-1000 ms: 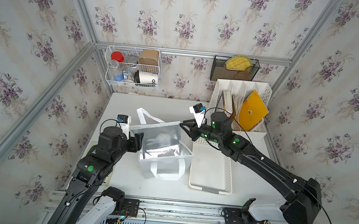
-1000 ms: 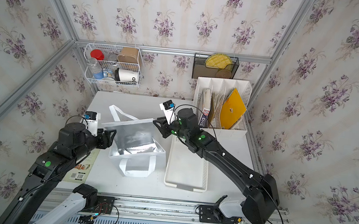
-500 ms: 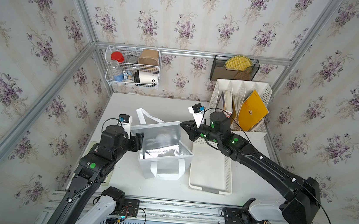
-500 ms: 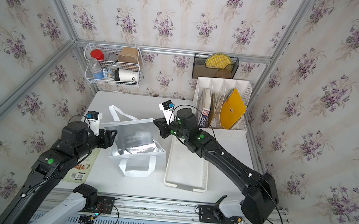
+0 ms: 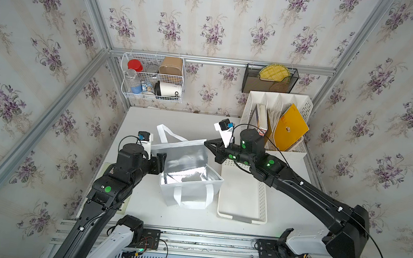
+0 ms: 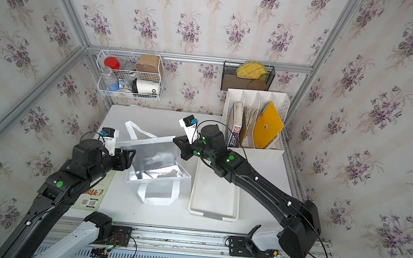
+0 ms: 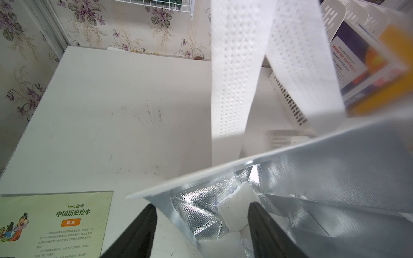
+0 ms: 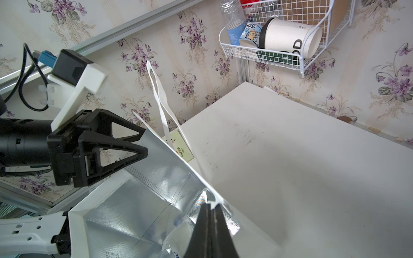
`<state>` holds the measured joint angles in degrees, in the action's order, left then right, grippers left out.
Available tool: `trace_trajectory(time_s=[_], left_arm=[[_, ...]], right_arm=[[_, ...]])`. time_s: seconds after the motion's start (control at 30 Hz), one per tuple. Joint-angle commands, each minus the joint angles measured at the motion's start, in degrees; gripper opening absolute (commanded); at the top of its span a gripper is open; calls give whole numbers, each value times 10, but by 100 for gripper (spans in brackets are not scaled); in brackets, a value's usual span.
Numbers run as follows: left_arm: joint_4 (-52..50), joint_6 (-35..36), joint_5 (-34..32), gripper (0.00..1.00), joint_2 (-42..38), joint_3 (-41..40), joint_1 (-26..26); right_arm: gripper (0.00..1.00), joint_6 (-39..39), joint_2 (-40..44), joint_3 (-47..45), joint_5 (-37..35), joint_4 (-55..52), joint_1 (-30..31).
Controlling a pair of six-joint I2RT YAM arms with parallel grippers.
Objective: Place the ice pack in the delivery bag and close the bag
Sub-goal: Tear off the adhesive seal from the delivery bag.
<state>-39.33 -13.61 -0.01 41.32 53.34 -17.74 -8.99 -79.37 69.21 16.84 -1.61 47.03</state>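
The ice pack is seen in the left wrist view lying at the bottom of the delivery bag, against the silver lining. The bag is stood upright on the counter with its mouth open. One strap handle is hung down the bag's front wall, and the other is raised behind its far wall.

The far corner of the bag's rim is pinched by the right hand, whose fingers are pressed together on it. The wall of the bag nearest the left arm is straddled by the left hand. Its fingers are held apart, one inside the lining and one outside.

A white perforated tray is set just beside the bag on the right arm's side. A file rack holding a yellow folder is stood beyond the tray, behind the bag. A green illustrated leaflet is laid on the counter beside the bag, under the left arm. A wire basket is hung on the wall well behind the bag.
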Motion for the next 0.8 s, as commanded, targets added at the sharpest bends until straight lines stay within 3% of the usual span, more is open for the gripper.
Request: trace_trajectory(time_s=[0.0,0.77], left_arm=[[-4,3,7,68,3,4,0],[-6,4,10,68,11,4,0]], right_arm=[[0,-2,3,8,-15,3,4],[0,5,-17,97,-23,-28,42]])
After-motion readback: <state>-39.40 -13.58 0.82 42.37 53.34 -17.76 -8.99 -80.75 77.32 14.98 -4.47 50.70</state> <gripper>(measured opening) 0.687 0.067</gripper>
